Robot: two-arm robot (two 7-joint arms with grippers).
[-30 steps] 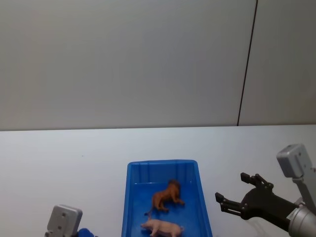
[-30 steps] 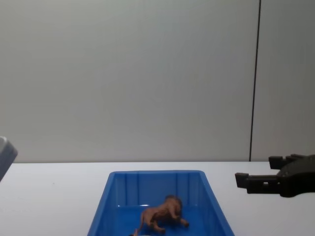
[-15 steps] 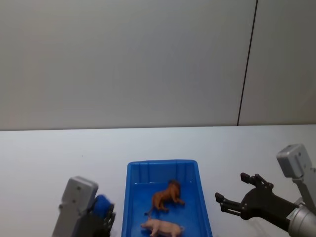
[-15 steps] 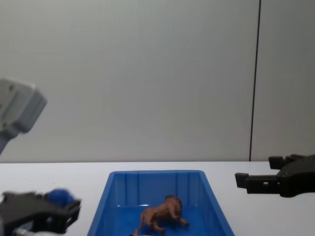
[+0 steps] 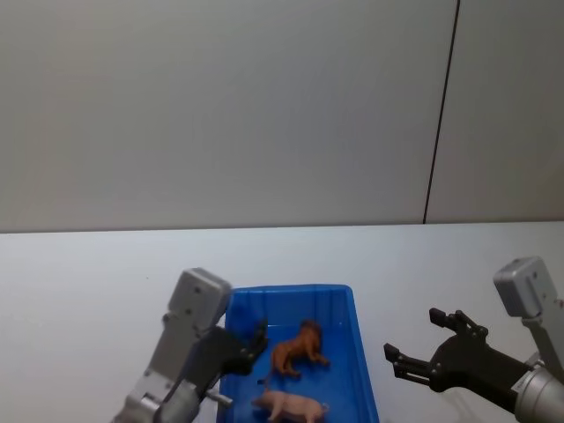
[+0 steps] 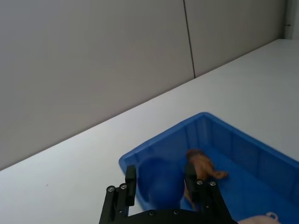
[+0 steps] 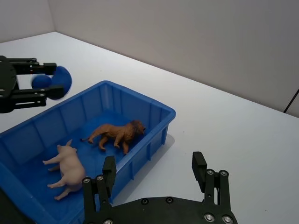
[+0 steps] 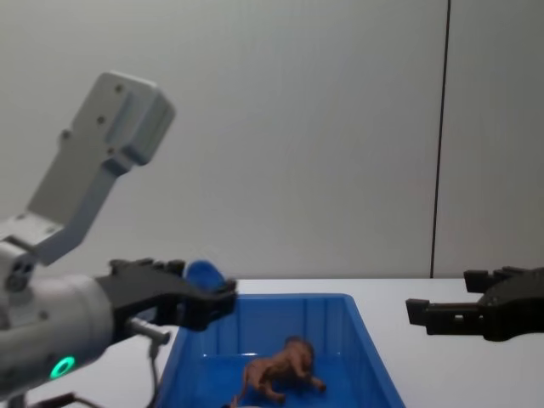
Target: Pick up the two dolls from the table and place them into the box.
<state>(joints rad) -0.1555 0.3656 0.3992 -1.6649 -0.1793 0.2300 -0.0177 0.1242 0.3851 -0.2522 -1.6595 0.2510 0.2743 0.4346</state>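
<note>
Both dolls lie as before inside the blue box (image 5: 361, 370) on the white table (image 5: 88, 282): one brown lion (image 5: 298, 349) toward the far end, one pink pig (image 5: 289, 406) nearer the robot. Since a second ago the left gripper (image 8: 204, 297) has risen from the lower edge to hover at the box's left rim, its fingers clamped on a small blue ball (image 7: 55, 82), in plain view between them in the left wrist view. In the chest view the pig is almost wholly cut off. Right of the box, the right gripper (image 5: 423, 344) hangs unmoved, fingers spread, empty.
</note>
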